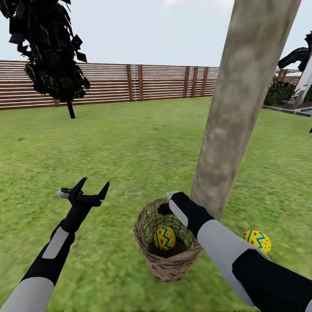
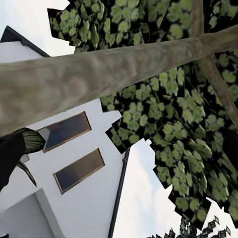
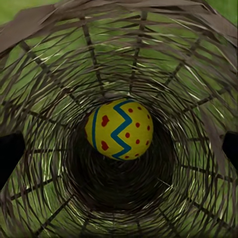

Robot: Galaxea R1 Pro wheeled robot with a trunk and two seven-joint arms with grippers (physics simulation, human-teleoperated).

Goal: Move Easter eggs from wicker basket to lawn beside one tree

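Observation:
The wicker basket (image 1: 170, 265) stands on the lawn (image 1: 130, 143) at the foot of the pale grey-tan tree (image 1: 236, 108). One yellow Easter egg (image 1: 164, 238) with red dots and a blue zigzag lies at its bottom. Another Easter egg (image 1: 257, 241) rests on the grass just right of the trunk. My right gripper (image 1: 167, 209) hangs over the basket's far rim, pointing in. Its wrist view looks down the woven wall (image 3: 49, 74) at the egg (image 3: 119, 129), and the right gripper (image 3: 120, 151) is open, jaws wide apart and touching nothing. My left gripper (image 1: 94, 183) is open and empty above the grass, left of the basket.
A brown slat fence (image 1: 130, 82) closes the garden at the back. A dark, thin-trunked tree (image 1: 52, 56) stands at the far left. A white house (image 2: 84, 198) with windows and the leafy crown (image 2: 183, 99) appear in the left wrist view. Open grass spreads around the basket.

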